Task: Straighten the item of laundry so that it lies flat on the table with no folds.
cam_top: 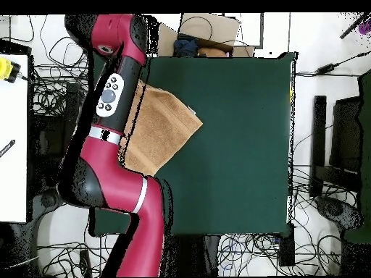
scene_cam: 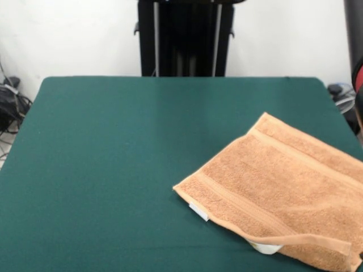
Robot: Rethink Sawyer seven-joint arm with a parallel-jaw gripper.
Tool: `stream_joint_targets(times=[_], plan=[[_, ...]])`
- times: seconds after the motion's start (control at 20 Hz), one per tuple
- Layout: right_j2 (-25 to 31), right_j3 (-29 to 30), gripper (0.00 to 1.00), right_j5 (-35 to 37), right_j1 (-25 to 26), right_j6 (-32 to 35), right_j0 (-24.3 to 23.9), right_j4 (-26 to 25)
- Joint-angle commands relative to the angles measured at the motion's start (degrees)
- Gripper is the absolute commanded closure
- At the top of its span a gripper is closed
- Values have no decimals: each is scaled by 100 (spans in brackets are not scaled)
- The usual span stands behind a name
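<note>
The orange-tan towel (scene_cam: 289,198) lies at the near right of the green table (scene_cam: 113,170). It runs off the picture's right and bottom edges. Its near edge is folded over in a narrow flap, with two white tags (scene_cam: 198,211) showing beneath it. In the overhead view the towel (cam_top: 163,127) lies by the table's (cam_top: 239,145) left edge, and its left part is hidden under my red arm (cam_top: 109,166). The arm reaches across the table's left side to the top left. The gripper itself shows in neither view.
The black pedestal (scene_cam: 184,37) stands behind the table's far edge. Cables (scene_cam: 8,102) lie on the floor at the left. A piece of the arm (scene_cam: 358,73) shows at the right edge. In the overhead view a cardboard box (cam_top: 206,32) sits beyond the table's top edge.
</note>
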Motion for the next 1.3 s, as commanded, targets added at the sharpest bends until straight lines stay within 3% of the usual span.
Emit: stream_joint_targets(times=[0.05,0.4,0.85,1.3], plan=[[363,-521,0,-121,86,1933,63,-819],[1577,26,0,-263,529,1955,395,-1841],[2371,249,0,-372,684,1741,578,-2915],[3611,860,0,-969,996,1451,1007,-3988]])
